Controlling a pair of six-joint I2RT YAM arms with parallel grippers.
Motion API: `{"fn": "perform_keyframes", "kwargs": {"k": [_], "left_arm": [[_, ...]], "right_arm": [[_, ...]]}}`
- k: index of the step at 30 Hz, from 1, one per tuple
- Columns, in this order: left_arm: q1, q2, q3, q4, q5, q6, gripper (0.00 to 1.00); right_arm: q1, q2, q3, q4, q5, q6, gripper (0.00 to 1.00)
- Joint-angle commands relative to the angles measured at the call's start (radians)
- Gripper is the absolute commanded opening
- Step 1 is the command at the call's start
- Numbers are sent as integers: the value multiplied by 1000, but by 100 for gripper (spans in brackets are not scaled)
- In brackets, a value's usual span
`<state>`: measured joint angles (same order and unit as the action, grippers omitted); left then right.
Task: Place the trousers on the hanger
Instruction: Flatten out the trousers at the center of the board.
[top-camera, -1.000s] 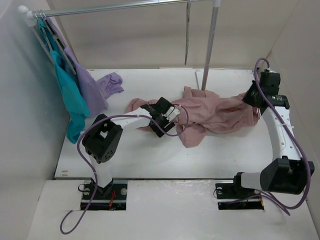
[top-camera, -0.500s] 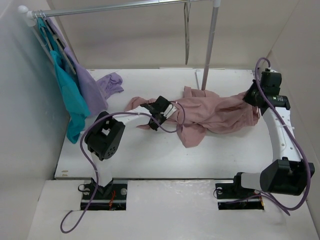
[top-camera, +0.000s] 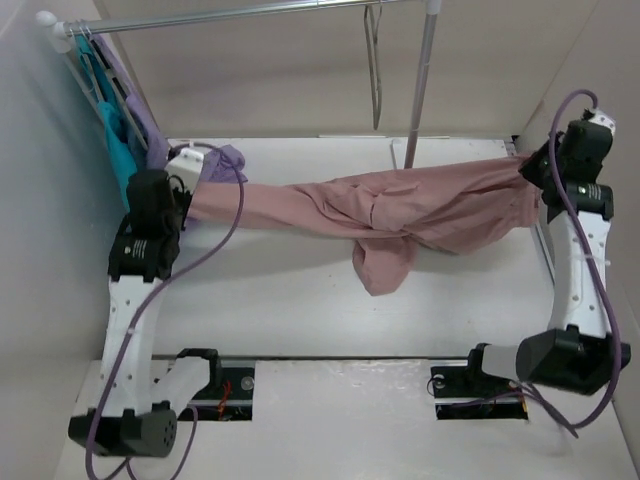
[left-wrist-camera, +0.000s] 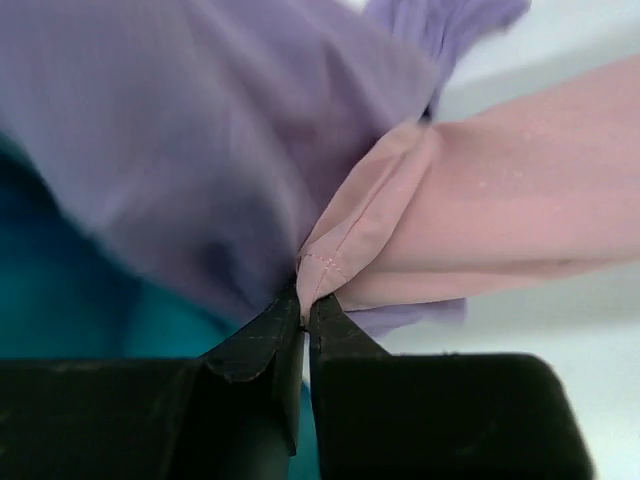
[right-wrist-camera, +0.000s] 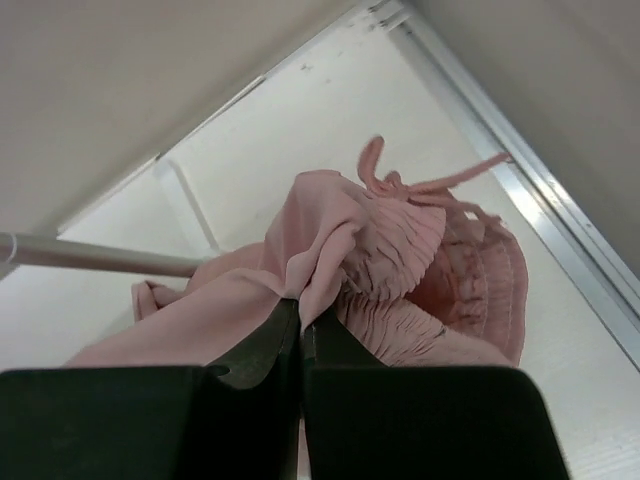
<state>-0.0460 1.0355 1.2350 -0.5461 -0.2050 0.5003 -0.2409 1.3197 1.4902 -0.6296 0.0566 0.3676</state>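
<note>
The dusty-pink trousers (top-camera: 400, 205) are stretched out across the table between both grippers, with a fold sagging down near the middle. My left gripper (top-camera: 188, 195) is shut on a hemmed end of the trousers (left-wrist-camera: 480, 220) at the far left; its tips (left-wrist-camera: 305, 300) pinch the seam. My right gripper (top-camera: 528, 168) is shut on the gathered waistband (right-wrist-camera: 400, 250) at the far right, and its tips (right-wrist-camera: 302, 305) clamp a fold. The thin grey hanger (top-camera: 375, 65) hangs edge-on from the rail (top-camera: 250, 12), above and behind the trousers.
A lilac garment (top-camera: 150, 130) and a teal garment (top-camera: 118, 150) hang at the rail's left end, right behind my left gripper (left-wrist-camera: 305, 300). An upright pole (top-camera: 420, 90) stands behind the trousers. Side walls close in on both sides.
My left gripper shut on the trousers' end and pulled it left toward the hanging garments. The right arm rose and drew back right. The crumpled trousers are now pulled out long.
</note>
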Motion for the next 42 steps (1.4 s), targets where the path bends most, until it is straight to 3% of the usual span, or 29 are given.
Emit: {"fn": "perform_keyframes", "kwargs": {"k": [1, 4, 8, 14, 15, 16, 18, 19, 22, 23, 24, 27, 30, 31, 35, 40, 42], "left_arm": [[35, -15, -173, -149, -42, 67, 0], [67, -74, -319, -137, -114, 58, 0], [86, -118, -500, -81, -252, 99, 0], [97, -150, -722, -143, -293, 168, 0], [97, -150, -758, -152, -310, 182, 14], [97, -161, -790, -178, -323, 213, 37], [97, -172, -824, -224, -307, 225, 79], [97, -172, -807, -282, -285, 225, 99], [97, -193, -631, -379, -128, 216, 99], [97, -193, -570, -429, -41, 216, 99], [97, -181, -454, -448, 5, 205, 99], [71, -147, -361, -474, 107, 193, 99], [19, -63, -449, -398, 28, 130, 99], [18, -37, -523, -375, 12, 116, 95], [-2, 60, -627, -270, 24, 95, 90], [-21, 93, -605, -256, 69, 125, 88], [-32, 132, -617, -215, 3, 116, 88]], "right_arm": [[-55, -144, -123, 48, 97, 97, 0], [-128, -250, -327, 102, 138, 157, 0], [-210, -373, -461, 111, 213, 211, 0], [-235, -439, -631, 87, 267, 297, 0], [-235, -450, -645, 87, 278, 318, 0], [-235, -450, -654, 76, 291, 318, 0], [-235, -450, -663, 50, 330, 333, 10], [-235, -450, -663, 50, 330, 347, 35], [-235, -459, -663, 19, 339, 367, 90], [-235, -459, -653, 19, 339, 367, 94], [-235, -459, -653, 7, 316, 367, 95], [-235, -481, -653, -5, 284, 344, 100], [-235, -491, -680, -28, 263, 344, 100], [-235, -491, -692, -28, 240, 344, 100], [-235, -479, -751, -38, 163, 366, 100], [-235, -426, -830, 14, 57, 407, 100], [-235, -393, -878, 65, 57, 407, 98]]}}
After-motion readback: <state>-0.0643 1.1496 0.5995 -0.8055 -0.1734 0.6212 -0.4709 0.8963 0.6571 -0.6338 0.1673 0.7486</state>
